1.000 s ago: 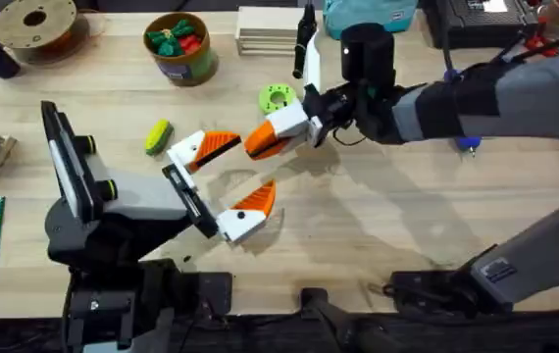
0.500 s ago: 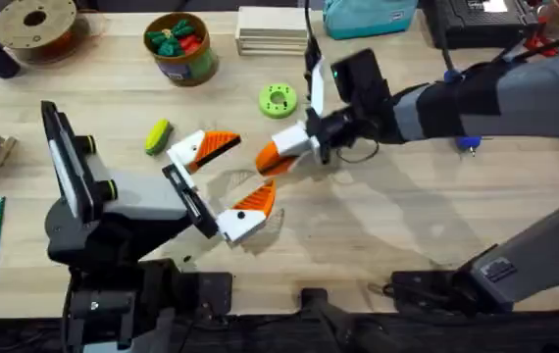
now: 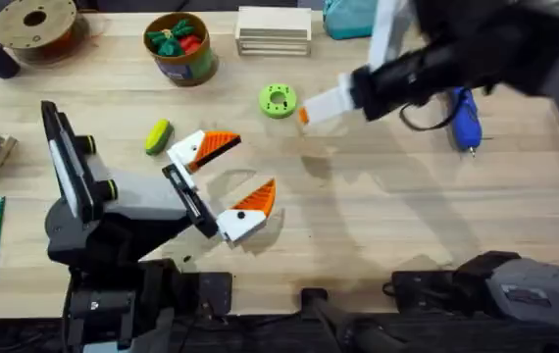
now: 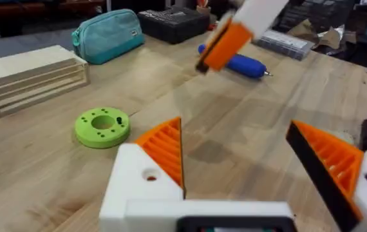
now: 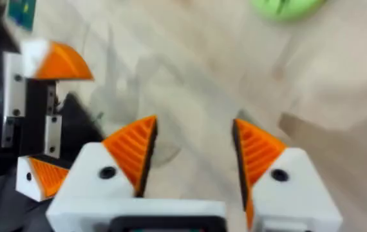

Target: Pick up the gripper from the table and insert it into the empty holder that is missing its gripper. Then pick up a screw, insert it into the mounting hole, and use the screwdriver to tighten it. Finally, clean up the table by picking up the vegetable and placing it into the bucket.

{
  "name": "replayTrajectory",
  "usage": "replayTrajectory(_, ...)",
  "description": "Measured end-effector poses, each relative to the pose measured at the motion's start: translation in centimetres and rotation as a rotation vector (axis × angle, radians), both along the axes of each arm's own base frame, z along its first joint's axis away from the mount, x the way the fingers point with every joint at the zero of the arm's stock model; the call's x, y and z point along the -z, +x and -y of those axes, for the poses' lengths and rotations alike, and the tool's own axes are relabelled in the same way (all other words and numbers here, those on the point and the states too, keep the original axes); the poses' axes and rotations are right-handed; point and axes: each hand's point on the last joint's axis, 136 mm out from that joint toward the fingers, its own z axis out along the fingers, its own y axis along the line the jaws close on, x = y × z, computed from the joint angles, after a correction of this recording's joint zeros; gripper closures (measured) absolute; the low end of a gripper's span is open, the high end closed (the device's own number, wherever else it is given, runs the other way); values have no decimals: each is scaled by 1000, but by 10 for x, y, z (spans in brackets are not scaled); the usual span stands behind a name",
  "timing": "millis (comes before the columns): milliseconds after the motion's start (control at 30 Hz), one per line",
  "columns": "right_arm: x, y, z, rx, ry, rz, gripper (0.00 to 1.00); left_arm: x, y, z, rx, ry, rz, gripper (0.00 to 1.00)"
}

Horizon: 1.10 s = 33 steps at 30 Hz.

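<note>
My left gripper [image 3: 251,167] is held open above the table, both white mounts carrying orange wedges, nothing between them [image 4: 235,154]. My right gripper [image 3: 311,110] hangs raised and blurred beside the green ring disc, open and empty, its two orange wedges apart [image 5: 193,154]. The blue screwdriver [image 3: 466,120] lies at the right rear, also in the left wrist view [image 4: 235,64]. The yellow-green vegetable [image 3: 158,135] lies just left of my left gripper. The bucket [image 3: 181,61] stands at the back with red and green toy pieces inside. A loose gripper piece, an empty holder and a screw are out of view.
A green ring disc [image 3: 278,100] lies mid-table. Stacked wooden slats [image 3: 273,29] and a teal pouch [image 3: 353,20] sit along the back edge. A filament spool [image 3: 34,25] is at the back left. Bare wood lies in front of the right arm.
My right arm has lifted and swung back to the right, away from my left gripper, uncovering the screwdriver. The left arm has stayed put.
</note>
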Motion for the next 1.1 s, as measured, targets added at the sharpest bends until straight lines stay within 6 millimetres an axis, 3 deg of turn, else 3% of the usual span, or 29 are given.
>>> replayTrajectory(100,-23,5,9,27,-27,110,283,0,0,0,0,0,0,15)
replayTrajectory(267,-30,6,25,55,-103,191,245,0,0,0,0,0,0,15)
replayTrajectory(367,-28,9,31,53,-146,220,146,0,0,0,0,0,0,15)
replayTrajectory(400,-30,13,31,50,-149,243,32,0,0,0,0,0,0,14)
replayTrajectory(433,-30,15,30,49,-148,252,15,0,0,0,0,0,0,15)
replayTrajectory(833,-14,28,25,24,-171,254,8,0,0,0,0,0,0,15)
replayTrajectory(1100,6,53,-6,-29,-183,322,10,0,0,0,0,0,0,16)
